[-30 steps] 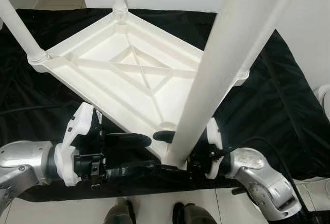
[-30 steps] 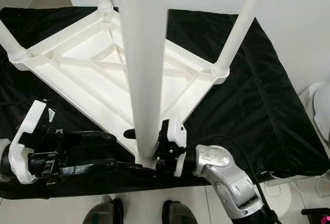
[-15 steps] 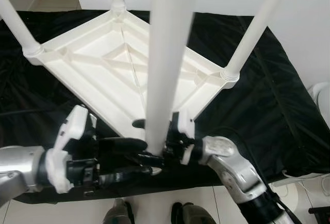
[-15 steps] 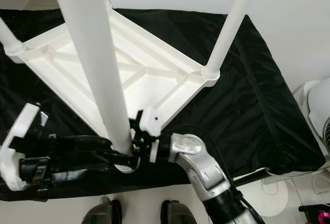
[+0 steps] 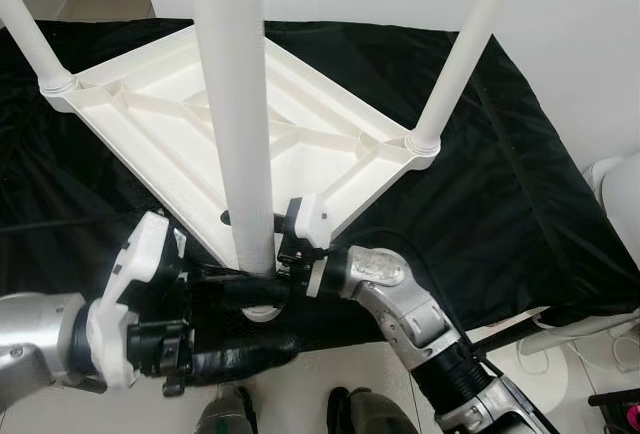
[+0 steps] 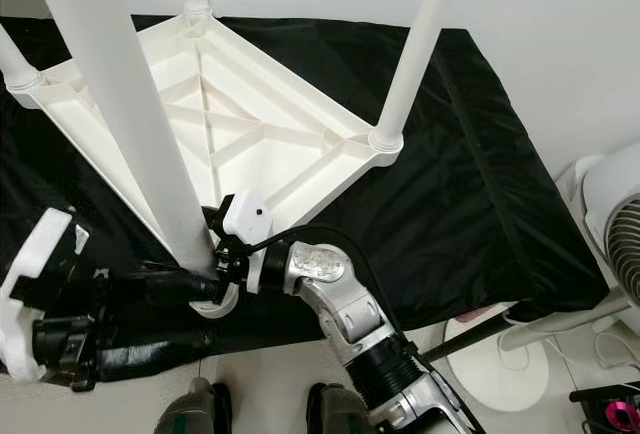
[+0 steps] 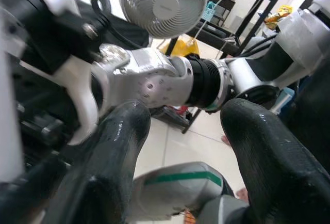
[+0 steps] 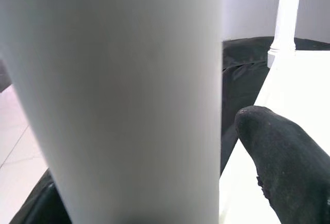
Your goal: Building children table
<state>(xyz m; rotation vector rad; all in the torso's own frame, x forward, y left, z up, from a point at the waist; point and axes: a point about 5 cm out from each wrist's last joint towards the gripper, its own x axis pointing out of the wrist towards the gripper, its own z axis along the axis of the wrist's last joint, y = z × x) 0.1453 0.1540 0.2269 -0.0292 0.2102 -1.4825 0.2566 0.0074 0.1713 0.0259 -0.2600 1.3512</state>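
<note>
Step in hand, as we judge it: seating the last leg (image 5: 238, 124) into the near corner socket of the upturned white table top (image 5: 150, 144), which lies on a black cloth (image 5: 520, 184); three other legs stand in their corners.

Right gripper (image 5: 270, 276) is at the foot of that leg, fingers wide apart around it just above the socket; the table top lies directly beyond it. Left gripper (image 5: 262, 322) sits just beside and above the right one, fingers parted, nothing between them.

Next move, in our view, calls for a straight push down or a twist along the leg's axis, with the top kept from sliding.

The right wrist view shows one fingertip (image 8: 281, 157) clear of the leg. The left wrist view shows a fan (image 7: 162, 2) behind the right arm.
</note>
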